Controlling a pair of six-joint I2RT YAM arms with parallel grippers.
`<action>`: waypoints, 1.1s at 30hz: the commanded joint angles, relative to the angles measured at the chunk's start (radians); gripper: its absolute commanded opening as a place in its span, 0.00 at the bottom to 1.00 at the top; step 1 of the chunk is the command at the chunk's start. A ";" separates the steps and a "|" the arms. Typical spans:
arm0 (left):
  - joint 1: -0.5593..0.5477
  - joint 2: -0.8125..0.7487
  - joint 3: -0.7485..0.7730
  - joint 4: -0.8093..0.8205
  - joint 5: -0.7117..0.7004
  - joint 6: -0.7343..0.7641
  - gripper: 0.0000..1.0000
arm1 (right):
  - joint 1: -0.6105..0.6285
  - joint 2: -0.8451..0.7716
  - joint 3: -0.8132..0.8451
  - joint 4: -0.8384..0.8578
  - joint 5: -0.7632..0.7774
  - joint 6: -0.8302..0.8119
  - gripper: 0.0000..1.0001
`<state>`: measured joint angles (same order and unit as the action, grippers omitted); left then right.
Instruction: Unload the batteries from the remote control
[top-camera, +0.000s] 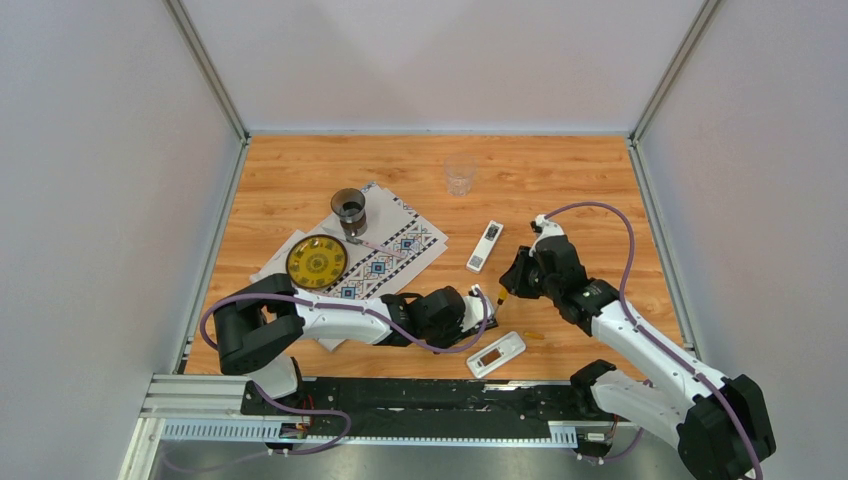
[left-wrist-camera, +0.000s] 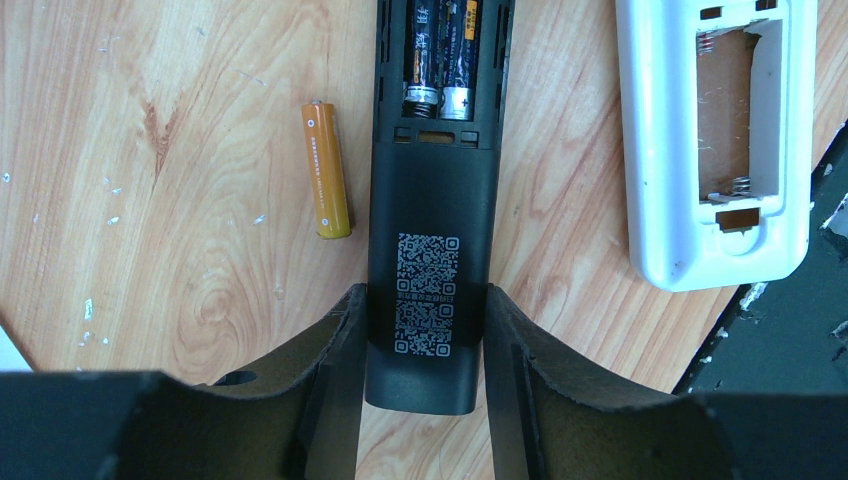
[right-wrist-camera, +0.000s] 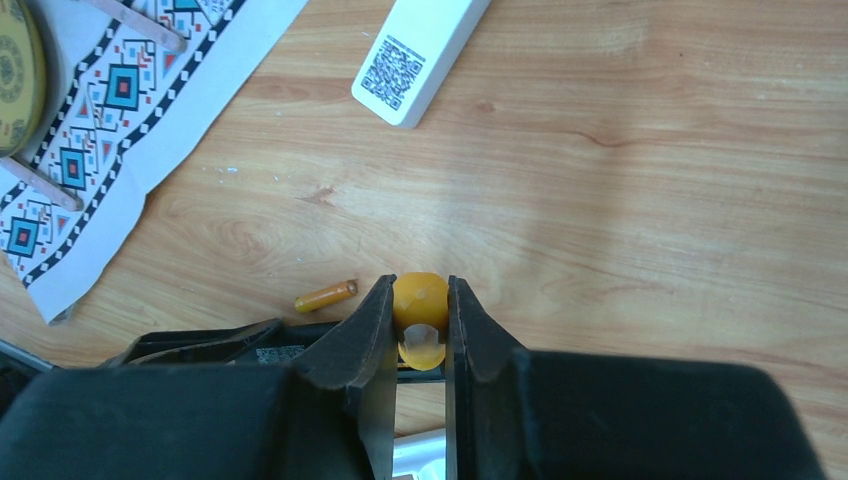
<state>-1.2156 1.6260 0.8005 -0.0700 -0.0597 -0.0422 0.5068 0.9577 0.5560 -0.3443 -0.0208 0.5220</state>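
now your left gripper (left-wrist-camera: 420, 335) clamps the black remote (left-wrist-camera: 430, 200), two batteries (left-wrist-camera: 441, 55) seated in its bay, a third battery (left-wrist-camera: 326, 170) loose on the bench (left-wrist-camera: 150, 260) beside it; your right gripper (right-wrist-camera: 418, 290) pinches another battery (right-wrist-camera: 420, 302).

Your left arm (top-camera: 330, 313) and right arm (top-camera: 650, 355) at the bench's near edge, white link shells, black joint housings, a purple cable (top-camera: 590, 205) looping along each, matte black gripper fingers (left-wrist-camera: 322, 395) with rough-cut edges

Bright, even light; soft shadows.
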 joint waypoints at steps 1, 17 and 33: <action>0.001 0.052 -0.006 -0.030 0.021 0.018 0.06 | -0.007 -0.017 -0.016 0.004 0.050 -0.011 0.00; -0.001 0.057 0.000 -0.025 0.023 0.010 0.00 | -0.007 0.039 -0.065 0.093 -0.042 0.027 0.00; -0.001 0.080 0.000 -0.020 0.027 -0.002 0.00 | -0.008 -0.037 -0.105 0.209 -0.237 0.167 0.00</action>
<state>-1.2152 1.6356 0.8108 -0.0788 -0.0570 -0.0460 0.4786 0.9535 0.4568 -0.1894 -0.0795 0.5541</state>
